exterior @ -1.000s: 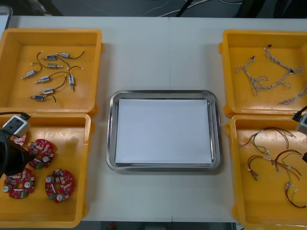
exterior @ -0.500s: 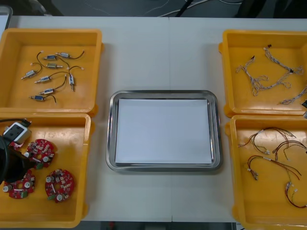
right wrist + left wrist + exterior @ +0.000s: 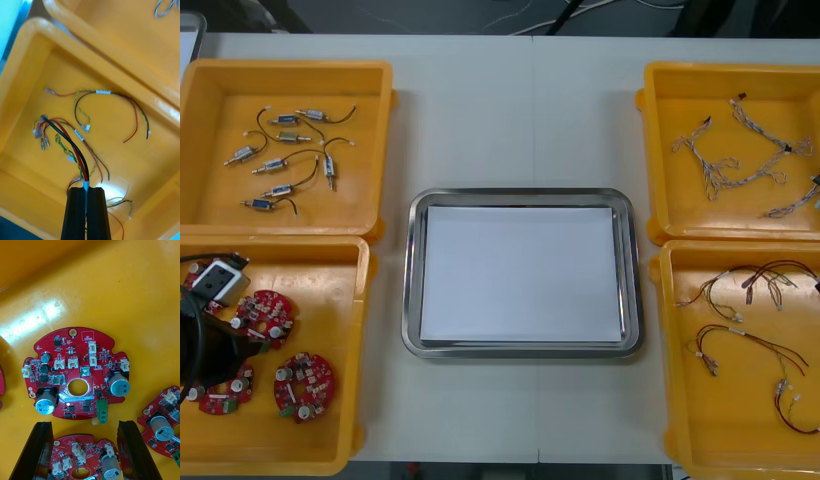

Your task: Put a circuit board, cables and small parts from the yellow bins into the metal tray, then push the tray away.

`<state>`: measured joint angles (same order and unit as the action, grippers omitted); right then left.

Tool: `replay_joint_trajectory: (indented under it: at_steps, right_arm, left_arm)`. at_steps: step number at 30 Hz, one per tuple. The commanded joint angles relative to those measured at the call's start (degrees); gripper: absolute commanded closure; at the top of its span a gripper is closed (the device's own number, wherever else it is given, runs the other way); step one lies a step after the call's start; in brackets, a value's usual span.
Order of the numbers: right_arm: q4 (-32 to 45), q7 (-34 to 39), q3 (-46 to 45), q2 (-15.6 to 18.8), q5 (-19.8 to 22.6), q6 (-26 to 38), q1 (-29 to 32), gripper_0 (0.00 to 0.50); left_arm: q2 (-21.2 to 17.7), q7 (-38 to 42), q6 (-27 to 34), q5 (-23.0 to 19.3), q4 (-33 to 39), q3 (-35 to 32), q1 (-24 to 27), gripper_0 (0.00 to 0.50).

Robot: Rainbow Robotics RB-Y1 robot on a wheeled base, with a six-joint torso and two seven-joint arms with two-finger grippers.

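Off-white counter [image 3: 510, 120] is carrying everything we are seeing from above. Four yellow bins [image 3: 290, 66], two at each side, are flanking a metal tray [image 3: 412, 270] that is sitting in the middle, its inside white.

The left arm is reaching into the near left bin [image 3: 363, 350]. There the left gripper [image 3: 84, 425] is hanging low over the round red circuit boards [image 3: 303, 385], its fingers [image 3: 39, 450] standing wide apart. From its wrist camera we are looking at one board [image 3: 82, 461] lying between those fingers, though we cannot tell whether it is touching them. A second board [image 3: 77, 375] is lying flat just beyond the fingertips. A third board [image 3: 165, 423] is lying outside one finger, on the same bin floor.

The right gripper [image 3: 86, 189] is working over the near right bin [image 3: 666, 350]. Its fingers are pressing together on a red and yellow cable [image 3: 71, 146], which is running out from between the fingertips above the bin floor. Another cable [image 3: 112, 95] is lying loose farther along the same bin.

Twisted blue and white cables [image 3: 725, 170] are lying tangled in the far right bin [image 3: 650, 150]. Small metal parts [image 3: 273, 165], each trailing a thin dark wire, are lying scattered across the far left bin [image 3: 385, 150].
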<state>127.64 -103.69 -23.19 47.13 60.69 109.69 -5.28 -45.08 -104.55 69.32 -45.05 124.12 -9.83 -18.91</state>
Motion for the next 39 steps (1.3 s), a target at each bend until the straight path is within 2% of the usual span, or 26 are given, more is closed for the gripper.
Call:
replay_joint_trajectory:
  at_steps: [1, 19, 28, 39]
  right_arm:
    - [1.55, 0.68, -0.54, -0.55, 1.01, 0.31, -3.68, 0.500]
    - [1.82, 5.16, 4.29, -3.10, 1.63, 0.31, -9.84, 0.500]
    - [6.74, 15.27, 4.82, -6.00, 0.75, 0.31, -12.47, 0.500]
    - [11.40, 26.43, 7.89, -5.82, 0.57, 0.31, -11.95, 0.500]
  left_arm:
    - [1.23, 0.75, 0.46, 1.37, 1.73, 0.69, -0.78, 0.000]
    - [3.34, 0.75, 0.55, 4.88, 1.30, 4.21, 0.72, 0.000]
    - [3.34, 1.45, 1.08, 6.55, 1.30, 5.70, 1.33, 0.000]
    - [4.39, 1.63, 1.60, 8.66, -0.02, 6.32, 2.83, 0.000]
